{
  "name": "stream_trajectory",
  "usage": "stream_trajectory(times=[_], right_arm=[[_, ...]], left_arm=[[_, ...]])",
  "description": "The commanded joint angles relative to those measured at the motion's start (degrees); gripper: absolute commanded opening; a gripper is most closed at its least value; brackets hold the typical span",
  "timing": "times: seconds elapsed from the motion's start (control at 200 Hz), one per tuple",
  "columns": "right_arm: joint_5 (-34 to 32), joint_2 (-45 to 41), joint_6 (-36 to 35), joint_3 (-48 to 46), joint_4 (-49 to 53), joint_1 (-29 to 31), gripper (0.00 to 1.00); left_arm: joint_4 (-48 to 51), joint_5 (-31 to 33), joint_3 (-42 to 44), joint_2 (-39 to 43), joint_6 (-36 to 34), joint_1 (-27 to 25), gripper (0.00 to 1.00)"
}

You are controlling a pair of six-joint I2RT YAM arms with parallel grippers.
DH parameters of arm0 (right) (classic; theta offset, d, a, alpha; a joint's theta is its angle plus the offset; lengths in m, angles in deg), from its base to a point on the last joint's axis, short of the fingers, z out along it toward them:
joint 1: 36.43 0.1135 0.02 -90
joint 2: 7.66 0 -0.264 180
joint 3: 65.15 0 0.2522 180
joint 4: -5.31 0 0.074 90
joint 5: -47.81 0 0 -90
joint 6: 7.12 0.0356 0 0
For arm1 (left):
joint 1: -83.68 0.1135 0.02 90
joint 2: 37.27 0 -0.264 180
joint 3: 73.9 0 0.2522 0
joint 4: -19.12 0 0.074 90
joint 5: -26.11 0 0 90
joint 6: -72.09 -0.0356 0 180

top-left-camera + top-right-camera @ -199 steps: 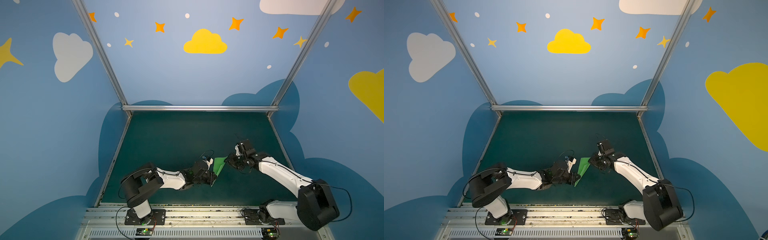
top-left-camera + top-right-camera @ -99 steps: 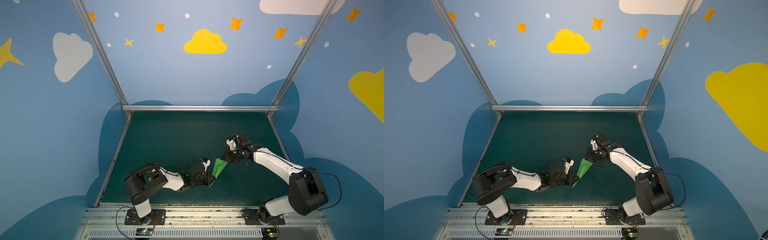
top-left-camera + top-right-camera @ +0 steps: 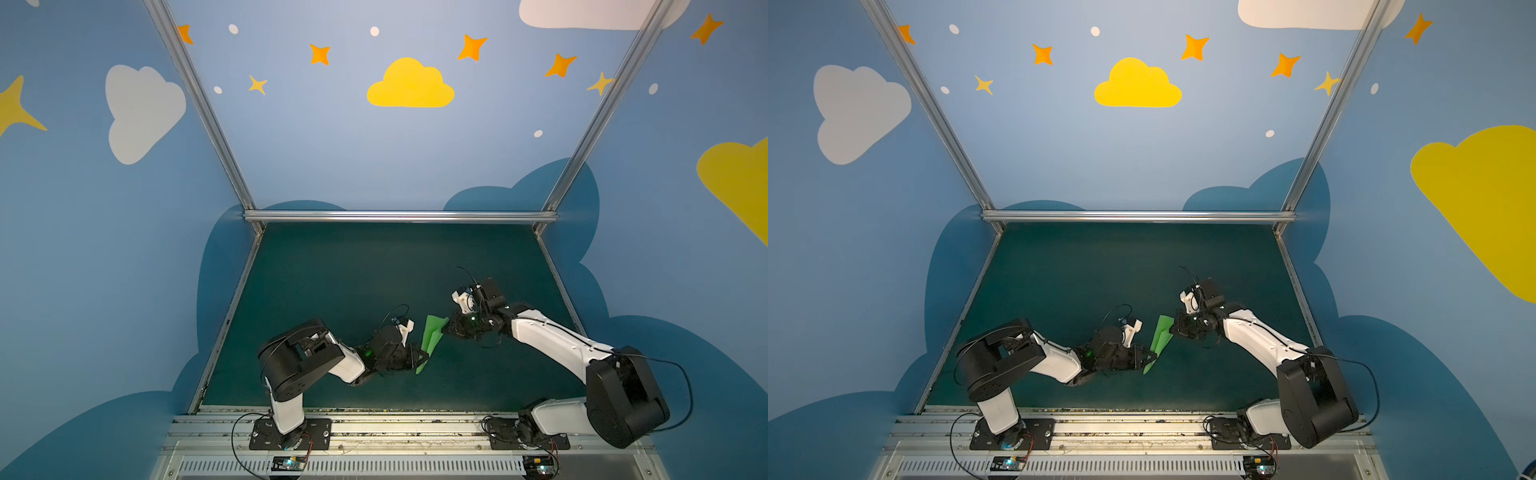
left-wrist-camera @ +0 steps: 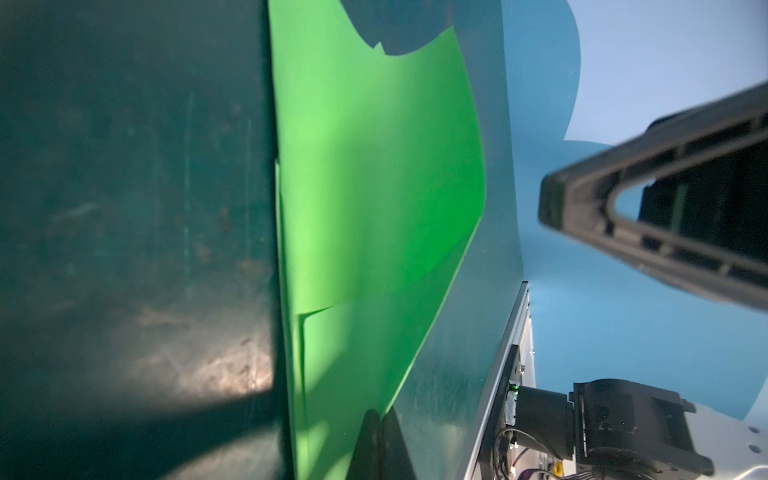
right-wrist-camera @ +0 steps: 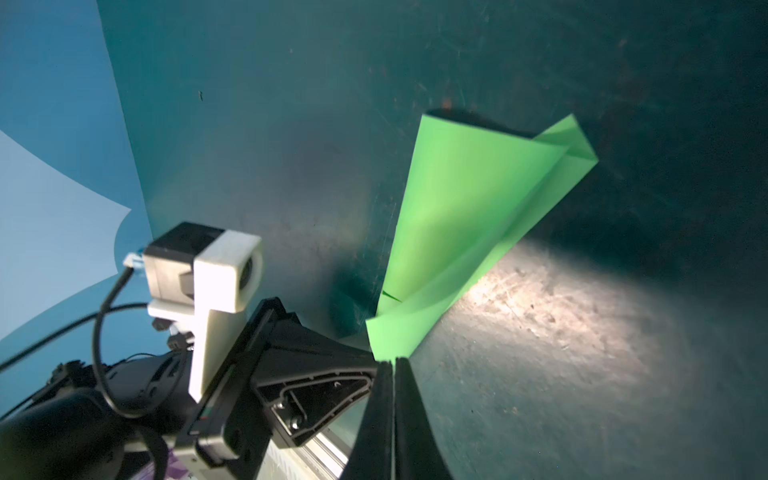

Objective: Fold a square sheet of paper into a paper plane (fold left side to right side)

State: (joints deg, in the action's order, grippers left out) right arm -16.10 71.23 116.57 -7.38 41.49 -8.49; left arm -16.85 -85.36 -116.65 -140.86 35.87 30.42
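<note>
Green plane (image 3: 431,338) on mat (image 3: 374,270), front centre: with left gripper (image 3: 422,359) clenched on its narrow end and right gripper (image 3: 448,331) pressed closed at its wide end, hold unclear, beware pulling apart and tearing the paper, skewing the crease, or letting it slip free.

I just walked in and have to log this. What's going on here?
Two robot arms are working on one green paper, which is folded into a narrow dart. The left gripper is shut on it near the pointed end. The right gripper is shut beside the wide end. Whether it touches the paper is unclear.
</note>
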Motion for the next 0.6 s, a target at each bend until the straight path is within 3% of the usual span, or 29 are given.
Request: stream_trajectory(times=[0.0,0.596], right_arm=[[0.9,0.4,-0.87,-1.53,-2.16,1.39,0.0],[-1.28,7.53,0.67,0.32,-6.34,6.08,0.0]], left_arm=[[-5.13,-1.2,0.82,-1.08,2.42,0.58,0.04],[-9.26,-2.91,2.07,-2.97,4.11,1.47,0.04]])
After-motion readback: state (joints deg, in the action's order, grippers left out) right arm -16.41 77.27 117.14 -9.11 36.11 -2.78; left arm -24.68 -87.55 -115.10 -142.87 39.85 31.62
